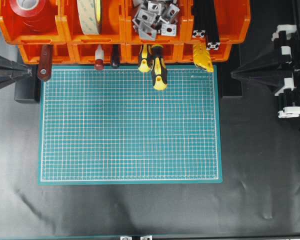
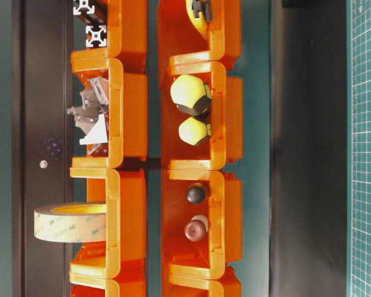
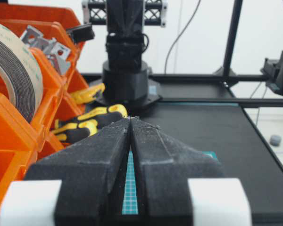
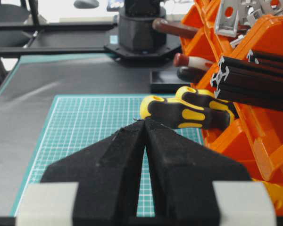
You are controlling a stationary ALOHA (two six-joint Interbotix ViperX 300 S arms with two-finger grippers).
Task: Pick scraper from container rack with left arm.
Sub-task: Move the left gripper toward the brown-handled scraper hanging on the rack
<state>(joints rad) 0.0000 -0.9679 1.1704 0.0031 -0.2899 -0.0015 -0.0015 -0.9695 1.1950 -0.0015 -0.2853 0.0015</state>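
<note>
- The left gripper sits with its black jaws pressed together and nothing between them, parked at the left edge of the workspace, well apart from the bins.
- The right gripper is likewise closed and empty (it has no part in this task), at the opposite side.
- Between the arms lies the green mat, bare of tools except for overhanging handles.
- The scraper rests in the leftmost lower bin of the container rack, its reddish-brown handle with the hole poking out over the mat's top left corner; the blade is hidden inside the bin.
- Neighbouring bins hold a small red-knobbed tool and yellow-and-black screwdrivers, each well clear of the handle.
- Judged from this scene, the reach has not begun: the left jaws should part first, come down across the exposed handle near its free end, grip squarely, then draw the tool straight out along the bin's open front so the wide blade does not catch.
</note>
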